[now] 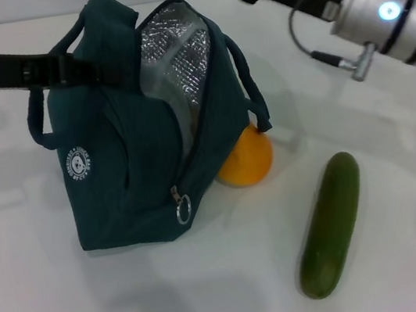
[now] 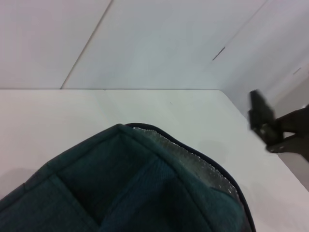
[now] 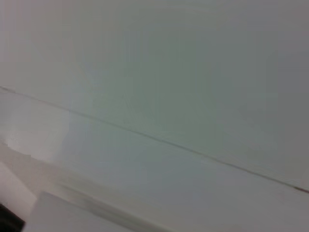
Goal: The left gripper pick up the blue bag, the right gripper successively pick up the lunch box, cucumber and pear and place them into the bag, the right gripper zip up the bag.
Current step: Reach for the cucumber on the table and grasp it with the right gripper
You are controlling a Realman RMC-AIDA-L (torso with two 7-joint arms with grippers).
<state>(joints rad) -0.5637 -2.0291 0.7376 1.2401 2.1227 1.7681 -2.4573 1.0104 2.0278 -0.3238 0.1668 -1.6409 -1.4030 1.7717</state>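
Left gripper (image 1: 71,67): clenched on the top of the dark teal fabric bag (image 1: 128,176), near the tabletop's (image 1: 42,309) far left edge.
Bag: unzipped, silver foil lining showing.
Right gripper: out of view; its fingers cannot be judged.
Yellow-orange pear (image 1: 246,158): touching the bag's right side.
Long dark green cucumber (image 1: 331,223): toward the near right corner.

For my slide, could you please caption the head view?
Left gripper holds the open blue bag; pear and cucumber wait outside.
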